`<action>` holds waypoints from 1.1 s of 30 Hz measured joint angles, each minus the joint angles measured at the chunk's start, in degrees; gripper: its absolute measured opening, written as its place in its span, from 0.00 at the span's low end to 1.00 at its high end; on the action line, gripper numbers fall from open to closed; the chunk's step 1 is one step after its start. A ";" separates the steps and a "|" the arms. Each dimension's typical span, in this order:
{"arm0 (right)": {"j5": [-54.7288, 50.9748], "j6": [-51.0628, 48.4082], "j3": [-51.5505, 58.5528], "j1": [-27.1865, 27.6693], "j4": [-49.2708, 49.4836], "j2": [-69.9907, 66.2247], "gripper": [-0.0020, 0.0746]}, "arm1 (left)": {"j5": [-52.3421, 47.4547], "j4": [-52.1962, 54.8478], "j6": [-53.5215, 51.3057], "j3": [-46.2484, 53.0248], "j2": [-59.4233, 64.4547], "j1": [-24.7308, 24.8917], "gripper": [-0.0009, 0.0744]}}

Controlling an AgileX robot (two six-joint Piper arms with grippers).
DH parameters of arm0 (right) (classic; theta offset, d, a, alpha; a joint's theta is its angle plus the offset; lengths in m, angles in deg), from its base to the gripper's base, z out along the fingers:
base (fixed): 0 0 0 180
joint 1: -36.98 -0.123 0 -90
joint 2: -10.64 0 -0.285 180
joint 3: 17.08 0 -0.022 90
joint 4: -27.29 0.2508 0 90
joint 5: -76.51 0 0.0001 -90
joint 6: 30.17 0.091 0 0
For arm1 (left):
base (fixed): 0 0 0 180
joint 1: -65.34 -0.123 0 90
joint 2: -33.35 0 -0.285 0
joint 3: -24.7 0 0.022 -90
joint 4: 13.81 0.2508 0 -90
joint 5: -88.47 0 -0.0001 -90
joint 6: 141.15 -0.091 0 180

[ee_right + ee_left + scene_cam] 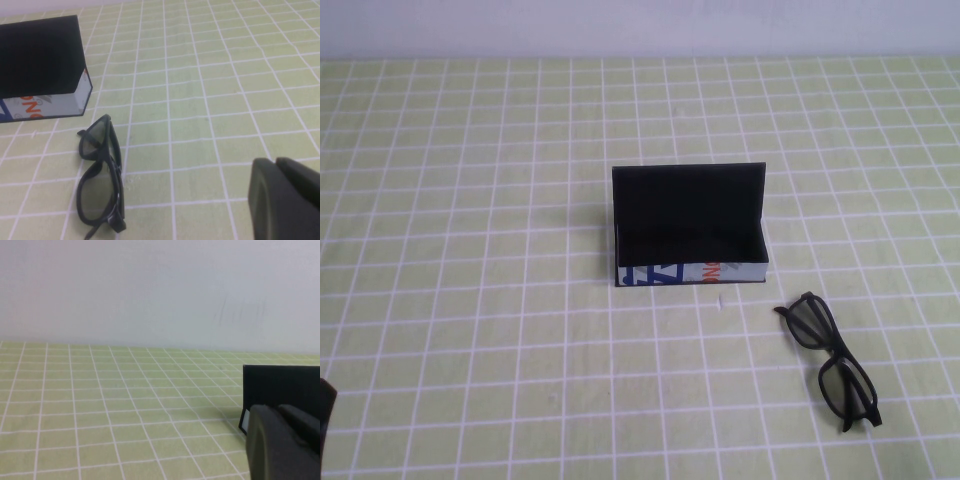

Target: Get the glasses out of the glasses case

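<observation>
Both my grippers are mostly cut off: left gripper (285,445), right gripper (285,197), finger spread untellable. The glasses (832,362) lie outside the open glasses case (688,228), toward the table's near right edge, apart from my fingers.

Glasses case (42,106) front strip: orange "ONG"-like letters, upside down, partly legible.

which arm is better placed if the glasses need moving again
Right, probably. The glasses lie on the table to the right of the open glasses case. The right gripper shows them close by; the left gripper sits at the table's near left corner, past the case.
</observation>
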State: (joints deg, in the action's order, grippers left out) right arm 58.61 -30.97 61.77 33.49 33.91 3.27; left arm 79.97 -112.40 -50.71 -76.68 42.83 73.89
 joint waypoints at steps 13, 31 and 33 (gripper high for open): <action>0.00 0.00 0.00 0.00 0.00 0.00 0.01 | 5.78 -0.05 -8.29 0.00 0.00 0.00 0.01; 0.00 0.00 0.00 0.00 0.00 0.00 0.01 | -5.83 91.19 81.27 0.00 -2.14 -0.09 0.01; -0.02 0.00 0.00 0.00 0.00 0.00 0.01 | -10.50 92.44 81.76 0.00 -2.14 -0.09 0.01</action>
State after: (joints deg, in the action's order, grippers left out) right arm 58.58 -30.97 61.77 33.49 33.91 3.27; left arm 69.47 -19.96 31.06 -76.68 40.69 73.80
